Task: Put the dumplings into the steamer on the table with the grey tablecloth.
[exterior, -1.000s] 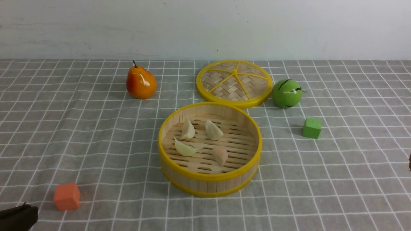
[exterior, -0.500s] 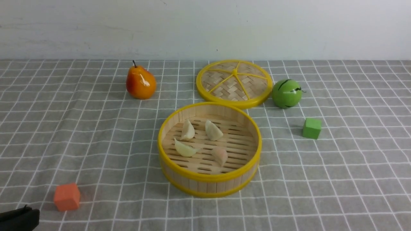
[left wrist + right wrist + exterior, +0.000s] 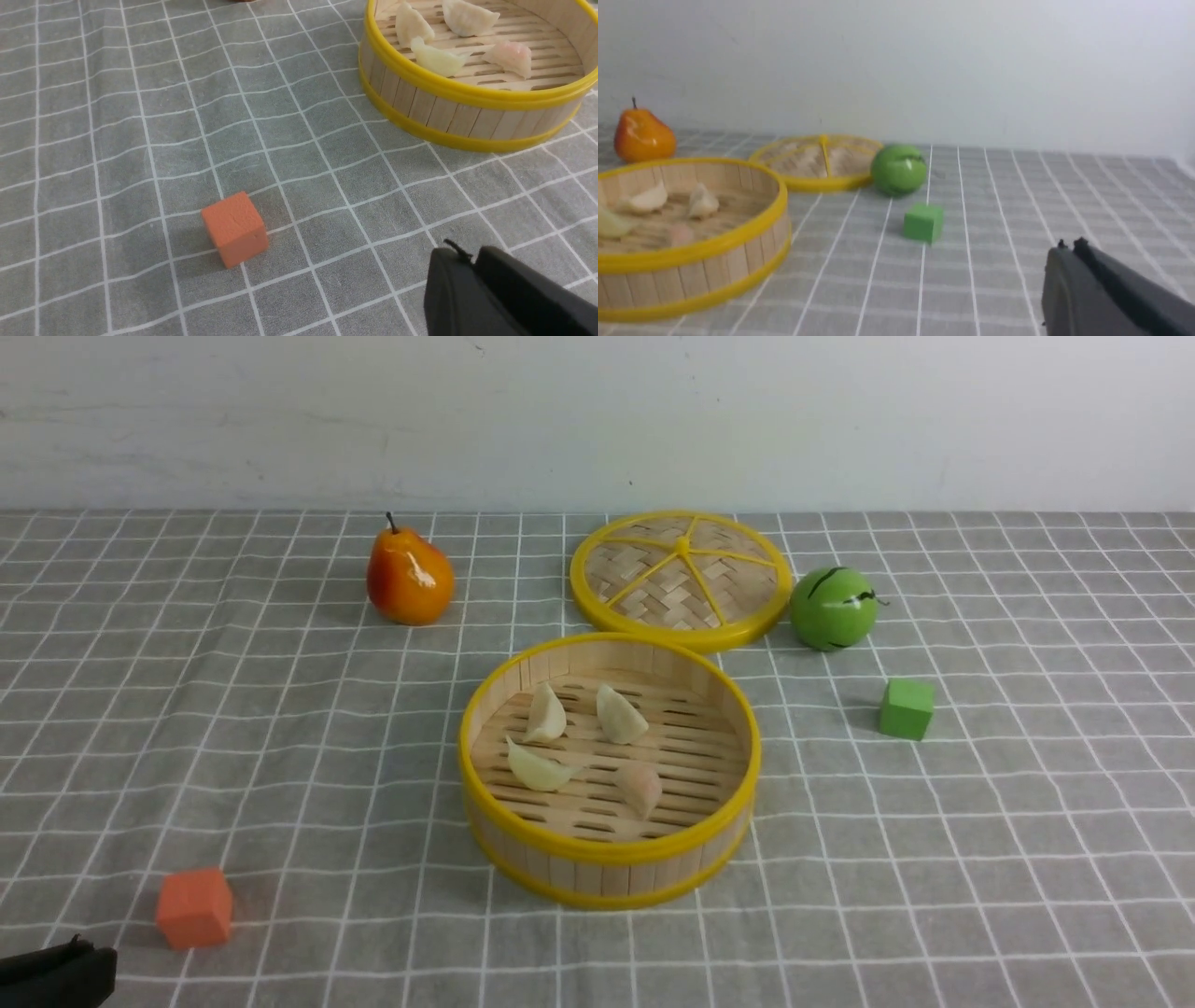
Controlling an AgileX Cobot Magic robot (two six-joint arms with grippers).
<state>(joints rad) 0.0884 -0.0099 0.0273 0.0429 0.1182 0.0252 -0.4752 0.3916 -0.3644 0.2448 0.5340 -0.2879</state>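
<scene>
Your left gripper (image 3: 89, 959) hovers at the near left corner of the table (image 3: 1027, 896), fingers together and empty, just short of the orange cube (image 3: 193, 907). Your right gripper (image 3: 1069, 249) is out of the front view; its fingers are pressed together, holding nothing. All four dumplings (image 3: 546, 713) lie inside the steamer (image 3: 611, 859) at centre, their long axes pointing different ways. Since a second ago the left gripper has slid slightly lower; the right has left the front view's edge.
</scene>
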